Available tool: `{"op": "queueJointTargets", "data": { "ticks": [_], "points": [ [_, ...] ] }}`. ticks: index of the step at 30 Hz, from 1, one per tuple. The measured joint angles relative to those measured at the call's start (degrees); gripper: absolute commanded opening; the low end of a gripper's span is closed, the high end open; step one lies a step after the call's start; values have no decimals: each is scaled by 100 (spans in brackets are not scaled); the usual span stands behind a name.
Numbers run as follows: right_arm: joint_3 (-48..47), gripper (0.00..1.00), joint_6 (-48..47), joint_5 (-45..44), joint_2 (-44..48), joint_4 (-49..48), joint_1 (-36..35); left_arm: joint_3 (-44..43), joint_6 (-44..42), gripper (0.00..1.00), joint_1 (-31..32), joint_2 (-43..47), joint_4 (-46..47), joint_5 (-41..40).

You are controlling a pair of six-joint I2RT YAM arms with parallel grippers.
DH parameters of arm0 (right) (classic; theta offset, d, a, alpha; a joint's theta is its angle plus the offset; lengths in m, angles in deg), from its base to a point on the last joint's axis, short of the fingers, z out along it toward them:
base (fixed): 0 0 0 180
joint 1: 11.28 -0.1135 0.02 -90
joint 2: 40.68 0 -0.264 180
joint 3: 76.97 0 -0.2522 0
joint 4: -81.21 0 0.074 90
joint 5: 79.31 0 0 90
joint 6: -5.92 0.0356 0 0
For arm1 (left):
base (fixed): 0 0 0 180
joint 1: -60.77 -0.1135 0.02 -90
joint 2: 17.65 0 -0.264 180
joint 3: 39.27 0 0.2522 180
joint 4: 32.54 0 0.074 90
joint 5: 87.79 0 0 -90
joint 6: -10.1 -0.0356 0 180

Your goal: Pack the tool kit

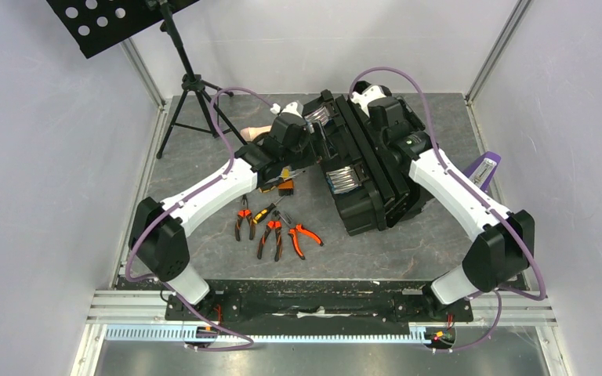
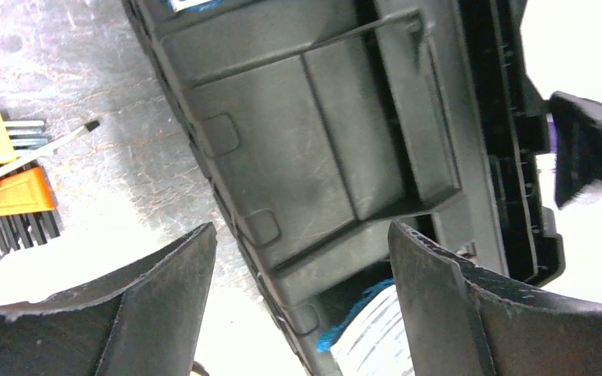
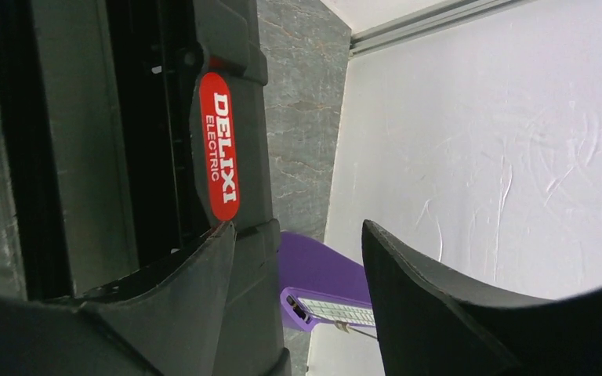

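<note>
The left gripper (image 2: 302,231) hangs wide open and empty at the toolbox's (image 1: 364,200) left flank, the box lying slantwise at the tabletop's (image 1: 407,251) far middle, while the pliers (image 1: 270,235) sit loose toward the near edge, nearest this arm; the right gripper (image 3: 298,231) stands parted beside the handle (image 3: 219,145).

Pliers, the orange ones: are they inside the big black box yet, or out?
Out. The pliers lie on the bare table, to the left of the toolbox, not inside it.
</note>
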Motion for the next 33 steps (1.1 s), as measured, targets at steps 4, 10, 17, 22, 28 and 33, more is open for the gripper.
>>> {"op": "queueJointTargets", "data": {
  "ticks": [4,10,17,22,28,33],
  "points": [
    [-35,65,11,52,-90,-72,87,-184,-66,86,0,48,-22,2],
    [-120,66,164,470,-72,-109,101,-201,-125,86,0,50,-109,2],
    [-37,68,219,1010,129,-280,33,-201,-127,86,-2,42,-138,13],
    [48,67,195,1001,24,-424,153,-201,-127,86,-2,31,-138,15],
    [74,66,179,1032,-446,-452,372,-201,-129,86,-2,31,-136,17],
    [74,61,109,935,-662,-525,470,-201,-131,86,-2,31,-138,20]
  ]
}}
